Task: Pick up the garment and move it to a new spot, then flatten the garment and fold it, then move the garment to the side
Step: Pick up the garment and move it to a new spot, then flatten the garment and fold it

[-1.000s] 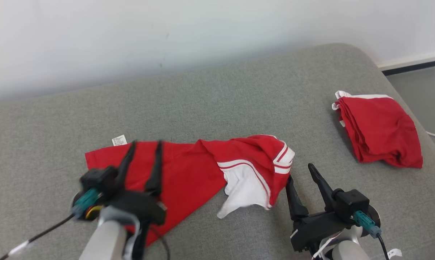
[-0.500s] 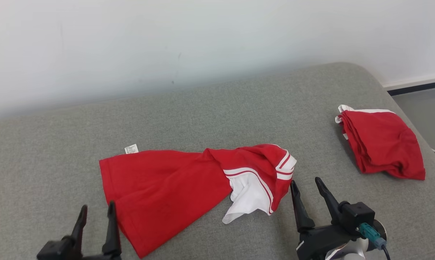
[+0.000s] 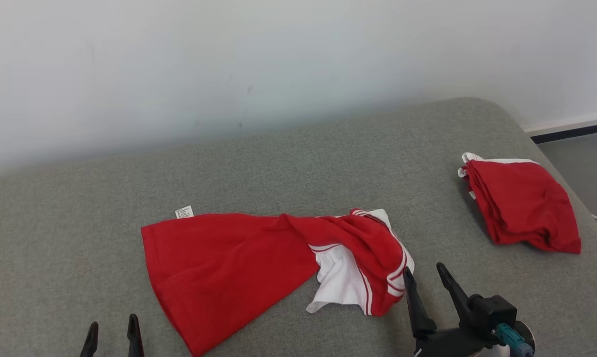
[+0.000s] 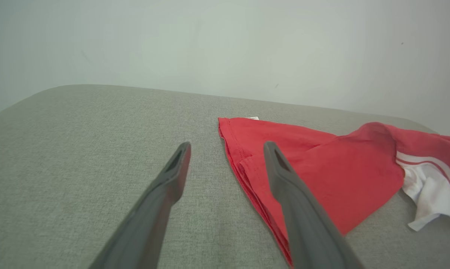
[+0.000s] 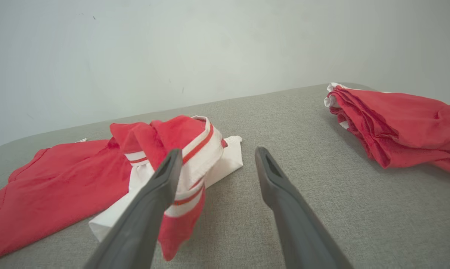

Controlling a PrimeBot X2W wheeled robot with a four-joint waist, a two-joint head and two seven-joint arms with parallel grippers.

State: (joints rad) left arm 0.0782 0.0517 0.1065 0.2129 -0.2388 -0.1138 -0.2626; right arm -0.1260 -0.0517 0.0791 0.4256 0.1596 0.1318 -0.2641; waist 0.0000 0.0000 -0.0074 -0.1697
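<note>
Red garment (image 3: 229,263) lying loose on the grey cushion (image 3: 298,163), both claws spread and empty.
The left claw (image 3: 112,322) is cut off at the near edge, with just its tips showing. The garment's long axis runs left to right: flat hem and white tag (image 3: 184,212) at the left, and a bunched white-striped end, its shape hard to read, just beside the right claw (image 3: 423,268). A folded red pile (image 3: 521,203) lies far right.

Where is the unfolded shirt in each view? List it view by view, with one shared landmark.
Head view: shirt, lower centre.
Left wrist view: shirt, right half.
Right wrist view: shirt, left half.
Shared landmark: its white flap, at the bunched end.
</note>
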